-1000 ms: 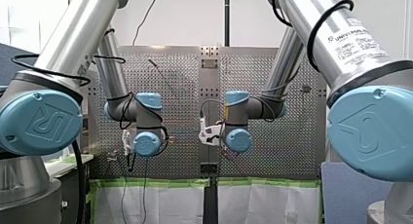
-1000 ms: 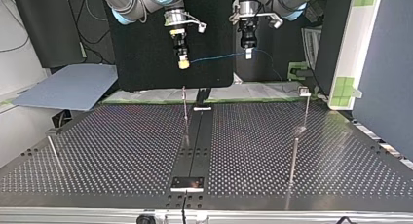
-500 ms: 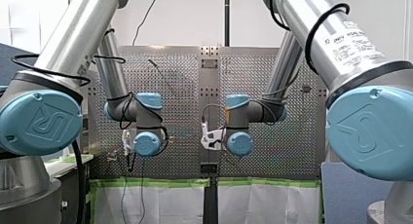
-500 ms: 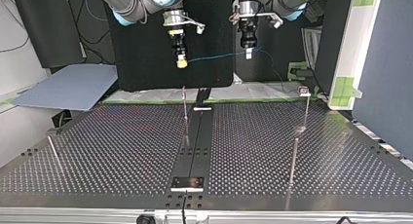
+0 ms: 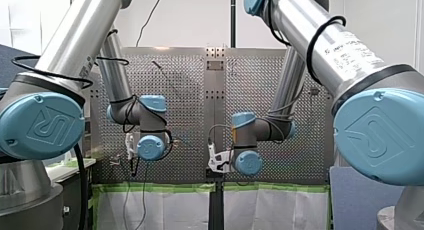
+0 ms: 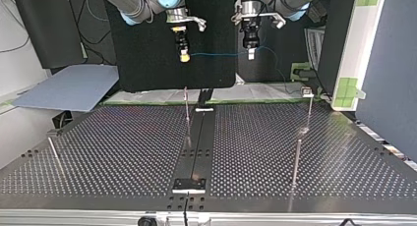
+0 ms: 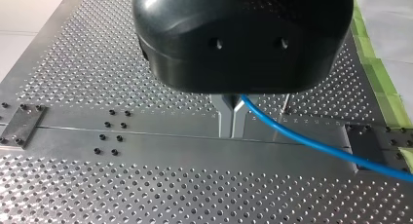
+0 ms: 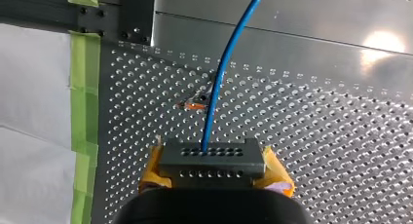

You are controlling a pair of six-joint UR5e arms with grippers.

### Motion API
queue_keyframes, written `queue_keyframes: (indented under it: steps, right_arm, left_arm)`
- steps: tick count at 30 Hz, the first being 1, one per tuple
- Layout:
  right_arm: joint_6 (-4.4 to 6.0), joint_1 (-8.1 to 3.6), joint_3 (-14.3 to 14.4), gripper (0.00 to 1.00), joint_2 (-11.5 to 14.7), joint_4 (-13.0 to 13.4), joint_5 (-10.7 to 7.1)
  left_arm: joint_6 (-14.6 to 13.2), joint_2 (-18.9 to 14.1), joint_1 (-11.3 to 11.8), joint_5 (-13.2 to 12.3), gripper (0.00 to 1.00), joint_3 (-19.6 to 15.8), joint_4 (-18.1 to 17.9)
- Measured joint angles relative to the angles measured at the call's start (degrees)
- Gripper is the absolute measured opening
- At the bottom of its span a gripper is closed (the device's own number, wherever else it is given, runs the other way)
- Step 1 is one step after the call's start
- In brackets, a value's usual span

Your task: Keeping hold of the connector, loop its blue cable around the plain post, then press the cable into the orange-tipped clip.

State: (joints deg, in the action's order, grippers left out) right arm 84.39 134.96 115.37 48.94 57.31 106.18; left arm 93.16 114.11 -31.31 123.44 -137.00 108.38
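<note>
In the right wrist view my right gripper (image 8: 213, 169) is shut on the dark grey connector (image 8: 212, 158), with its yellow pads on both sides. The blue cable (image 8: 218, 83) leaves the connector and runs ahead over the orange-tipped clip (image 8: 194, 106) on the plate. In the left wrist view my left gripper (image 7: 233, 122) has its metal fingers shut on the blue cable (image 7: 302, 147). In the top view my right gripper (image 6: 184, 58) and my left gripper (image 6: 251, 54) hang high above the table's far edge. The cable (image 6: 216, 54) runs almost level between them. A thin post (image 6: 187, 110) stands below my right gripper.
The perforated table (image 6: 108, 152) has a dark centre strip (image 6: 196, 152). More thin posts stand at the top view's right (image 6: 296, 162) and left (image 6: 54, 155); another, with a grey head (image 6: 306, 92), stands at the far right. Green tape (image 8: 85, 87) lines the far edge.
My right gripper with the connector has risen a little in the top view, and its wrist has dropped lower in the front view. The cable now hangs more level. My left arm is still.
</note>
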Motion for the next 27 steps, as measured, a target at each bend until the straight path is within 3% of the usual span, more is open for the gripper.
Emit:
queue_keyframes:
  steps: [6,13,22,27]
  right_arm:
    - [0.00,0.00,0.00,0.00,-0.09,0.00,0.00]
    - [0.00,0.00,0.00,0.00,-0.10,0.00,0.00]
    - [0.00,0.00,0.00,0.00,-0.10,0.00,0.00]
    - [0.00,0.00,0.00,0.00,-0.10,0.00,0.00]
  left_arm:
    - [-0.74,-0.75,0.75,-0.68,0.02,-0.52,0.74]
    - [-4.31,-4.27,3.31,-1.37,0.02,-0.86,4.30]
    - [-8.96,-5.42,3.59,-1.41,0.02,-0.88,6.28]
    - [-10.24,-5.43,3.60,-1.41,0.02,-0.88,6.32]
